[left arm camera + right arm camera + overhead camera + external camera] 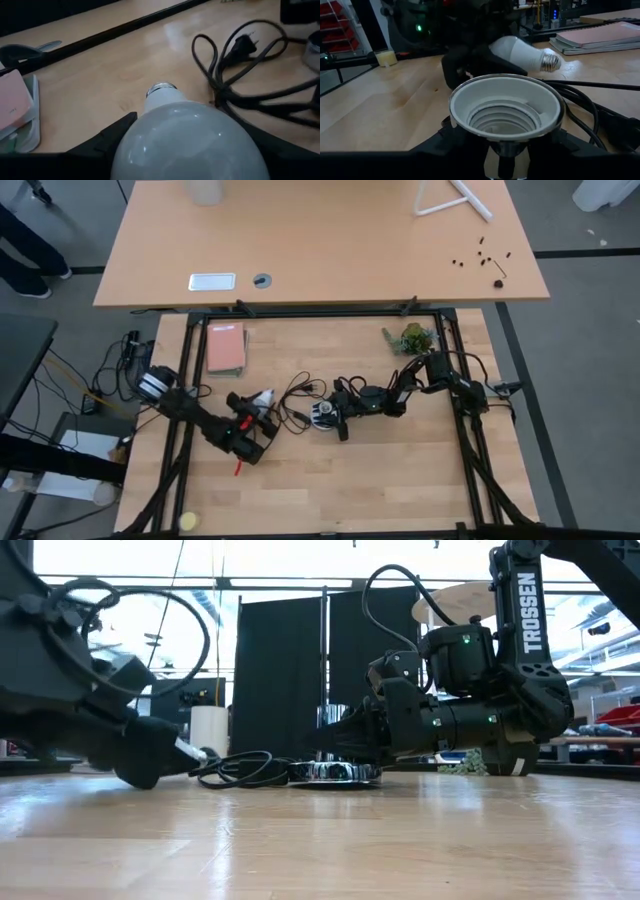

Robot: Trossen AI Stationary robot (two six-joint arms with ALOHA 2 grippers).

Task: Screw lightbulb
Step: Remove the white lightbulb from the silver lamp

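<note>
The left gripper [258, 408] held the lightbulb [262, 398] between its part-open fingers, screw end forward, low over the tabletop [330, 480] left of centre. The right gripper [335, 416] — fingers narrowed — clasped the socket [322, 414] near the middle, just beside its coiled black cord [295, 395], the bulb short of the socket's mouth.

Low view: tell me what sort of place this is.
Probably a robotics lab or workshop: black curtain partitions stand behind the wooden table, a Trossen-branded arm works on it, and red parts bins sit on shelving at the right.
</note>
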